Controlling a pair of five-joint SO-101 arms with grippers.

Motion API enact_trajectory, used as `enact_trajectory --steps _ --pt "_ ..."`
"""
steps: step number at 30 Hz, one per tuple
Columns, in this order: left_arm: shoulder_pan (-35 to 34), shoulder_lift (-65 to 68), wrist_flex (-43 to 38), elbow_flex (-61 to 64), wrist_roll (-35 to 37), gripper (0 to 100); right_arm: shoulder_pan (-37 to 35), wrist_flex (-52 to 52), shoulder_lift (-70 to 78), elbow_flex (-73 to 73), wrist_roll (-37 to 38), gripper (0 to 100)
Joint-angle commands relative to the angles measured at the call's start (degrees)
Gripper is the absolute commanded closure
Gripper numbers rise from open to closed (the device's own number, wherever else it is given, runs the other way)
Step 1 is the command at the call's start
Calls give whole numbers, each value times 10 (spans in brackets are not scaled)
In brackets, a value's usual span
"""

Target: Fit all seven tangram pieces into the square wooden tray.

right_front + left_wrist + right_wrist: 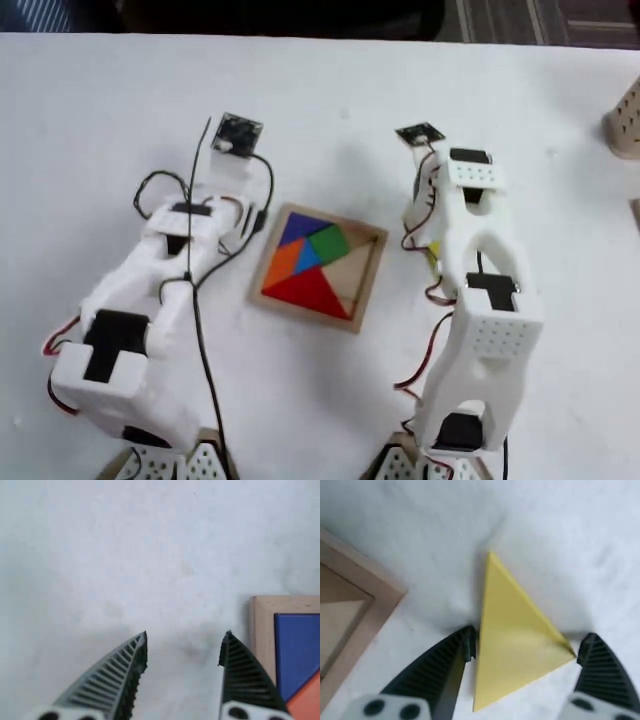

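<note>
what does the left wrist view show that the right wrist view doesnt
Left wrist: the left gripper open over the table, and a blue piece and an orange piece in the tray corner. Right wrist: the right gripper open astride a yellow triangle lying outside the tray, beside an unfilled tray corner. Both: the tray's wooden rim and the white table.

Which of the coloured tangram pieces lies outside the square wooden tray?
The yellow triangle lies on the white table between the right gripper's open fingers; the other coloured pieces sit inside the square wooden tray.
</note>
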Motion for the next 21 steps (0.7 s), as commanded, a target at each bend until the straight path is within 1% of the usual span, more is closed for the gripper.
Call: enact_trajectory --steps 1,3,5,12,17,21 --pt "-1 -4 -11 -33 -6 759 12 15 -5 -1 -4 746" --pt "-1 -4 -11 -33 -6 759 20 15 -4 -2 -29 759" --pt "-1 -4 -11 -33 -6 759 23 15 -4 -2 -37 758" --pt "-1 -4 -11 -33 -6 759 31 15 -5 -1 -40 762" --pt "-1 -4 -11 -33 -6 759 58 26 -7 -11 -56 762" --pt "-1 -4 -11 -33 -6 759 82 58 -25 -23 -51 762"
